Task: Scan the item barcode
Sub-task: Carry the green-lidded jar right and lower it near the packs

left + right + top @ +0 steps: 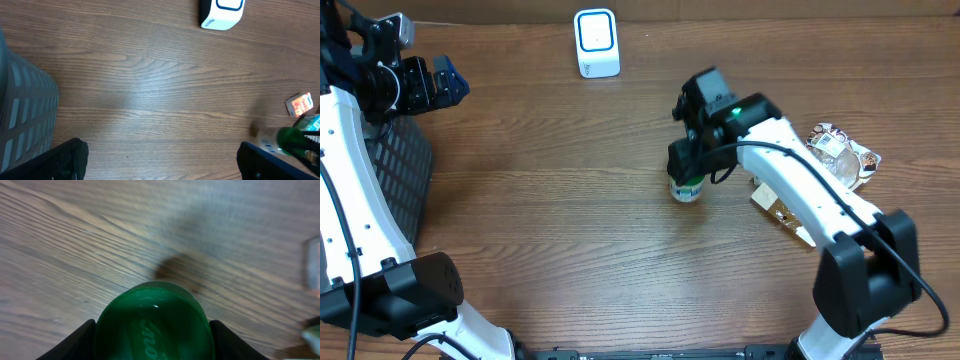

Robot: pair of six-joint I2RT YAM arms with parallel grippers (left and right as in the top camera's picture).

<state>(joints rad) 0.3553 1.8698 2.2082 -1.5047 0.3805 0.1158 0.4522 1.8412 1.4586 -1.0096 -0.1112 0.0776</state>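
Note:
The item is a small white jar with a green lid (pixel 687 188). My right gripper (pixel 692 165) is over it, right of the table's middle. In the right wrist view the green lid (pixel 152 320) fills the gap between the black fingers (pixel 75 342), and the right gripper (pixel 152 342) is shut on it. No barcode shows. The jar (pixel 290 137) appears blurred at the right edge of the left wrist view. The white scanner (pixel 596 42) stands at the back centre, also in the left wrist view (pixel 222 11). My left gripper (pixel 432 84) hangs open at the far left (pixel 160 160), holding nothing.
A black mesh basket (pixel 395 165) stands at the left edge under the left arm, its wall (pixel 25 115) close to that gripper. A crinkled snack packet (pixel 842 152) lies right of the right arm, and a flat brown box (pixel 780 210) lies left of the forearm.

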